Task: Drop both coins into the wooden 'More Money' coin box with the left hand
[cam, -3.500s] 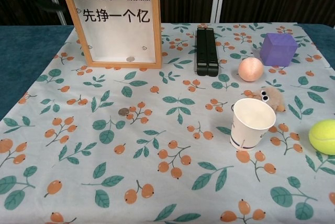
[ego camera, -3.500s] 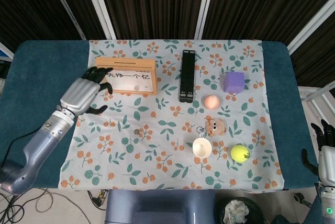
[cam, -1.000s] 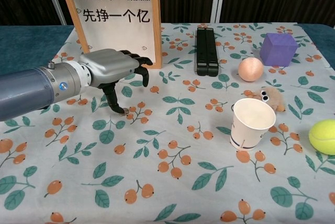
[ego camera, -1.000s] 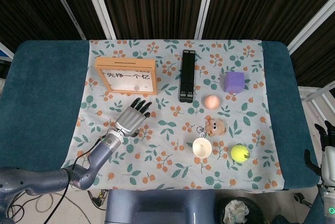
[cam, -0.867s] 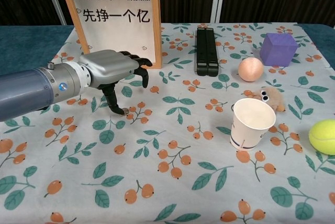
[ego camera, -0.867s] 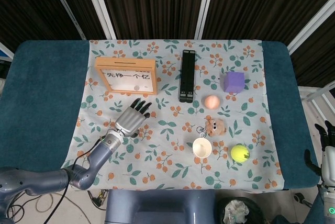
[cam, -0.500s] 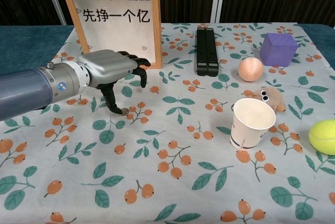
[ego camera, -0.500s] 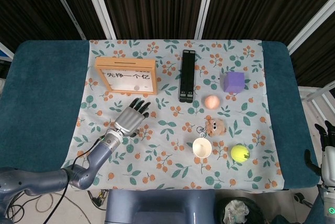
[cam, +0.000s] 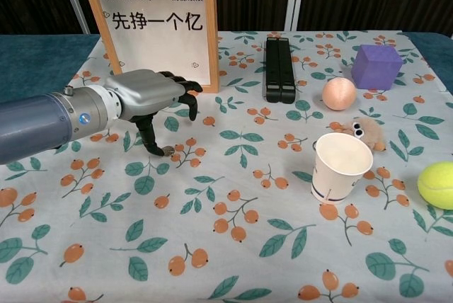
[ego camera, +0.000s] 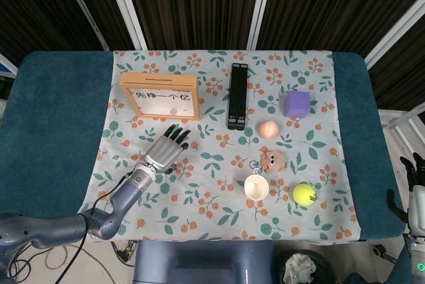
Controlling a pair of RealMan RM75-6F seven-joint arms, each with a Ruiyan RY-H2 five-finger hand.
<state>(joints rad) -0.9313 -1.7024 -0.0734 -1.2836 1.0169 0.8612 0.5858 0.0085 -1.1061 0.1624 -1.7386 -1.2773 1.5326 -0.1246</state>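
Observation:
The wooden 'More Money' coin box (ego camera: 160,96) (cam: 159,30) stands upright at the back left of the cloth. A small coin (cam: 168,151) lies flat on the cloth in front of it. My left hand (ego camera: 165,152) (cam: 152,94) hovers low over that spot, fingers reaching towards the box and slightly curled. Its thumb points down, and the tip touches the cloth right beside the coin. Nothing is held in it. In the head view the hand hides the coin. My right hand (ego camera: 413,174) hangs off the table's right edge, fingers apart and empty.
A black folded stand (ego camera: 237,95) lies right of the box. Further right are a purple cube (ego camera: 297,103), a peach ball (ego camera: 267,129), a furry toy (ego camera: 272,159), a paper cup (cam: 340,167) and a tennis ball (ego camera: 305,194).
The left hand came down from the top of the box to the loose coin. In the last second it drifted slightly left with the thumb tip staying at the coin.

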